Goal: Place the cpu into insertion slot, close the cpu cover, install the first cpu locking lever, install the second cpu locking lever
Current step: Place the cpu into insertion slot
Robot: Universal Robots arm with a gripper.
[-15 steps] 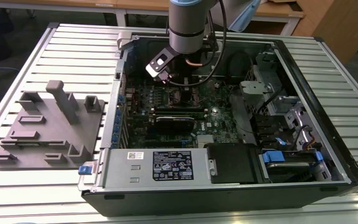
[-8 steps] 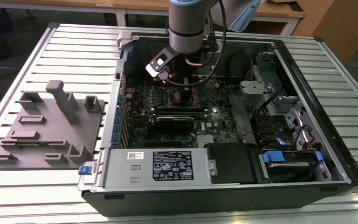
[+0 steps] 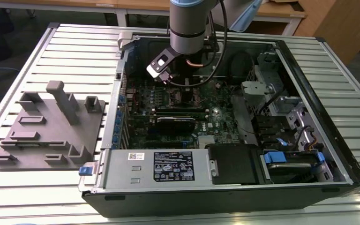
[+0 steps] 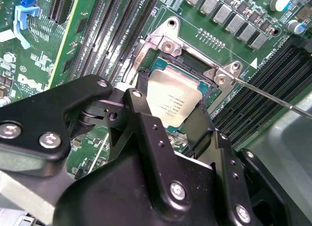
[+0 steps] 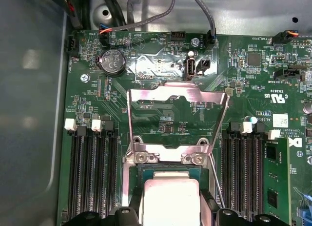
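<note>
The slatted metal counter (image 3: pixel 80 51) carries an open computer case (image 3: pixel 230 199) lying on its side. The case's walls ring the insertion slot (image 5: pixel 127 182) at a distance, and the way down to the slot is open from above. Wooden desks (image 3: pixel 280 14) stand beyond the counter's far edge. A grey moulded fixture (image 3: pixel 48 136) lies on the counter outside the case, well to the exterior view's left of the slot. The arm (image 3: pixel 186 23) comes straight down through the open side of the case to a point above the slot, with cables looping beside it. The green motherboard (image 5: pixel 243 79) spreads flat around the slot. A labelled silver box (image 3: pixel 161 166) fills the near end of the case, well apart from the slot. Banks of long black memory slots (image 5: pixel 92 172) run along two opposite sides of the slot, leaving narrow strips of bare board between. The cpu cover (image 5: pixel 178 93) stands tipped up from the hinge at one edge of the slot, with the board showing through its window. A thin locking lever (image 4: pixel 268 94) slants away from the slot's corner. The gripper (image 4: pixel 170 109) has its black jaws clenched on two opposite edges of the cpu (image 4: pixel 173 96). The cpu lies level, metal top up, within the slot's rim. I cannot tell whether it is seated or just above.
</note>
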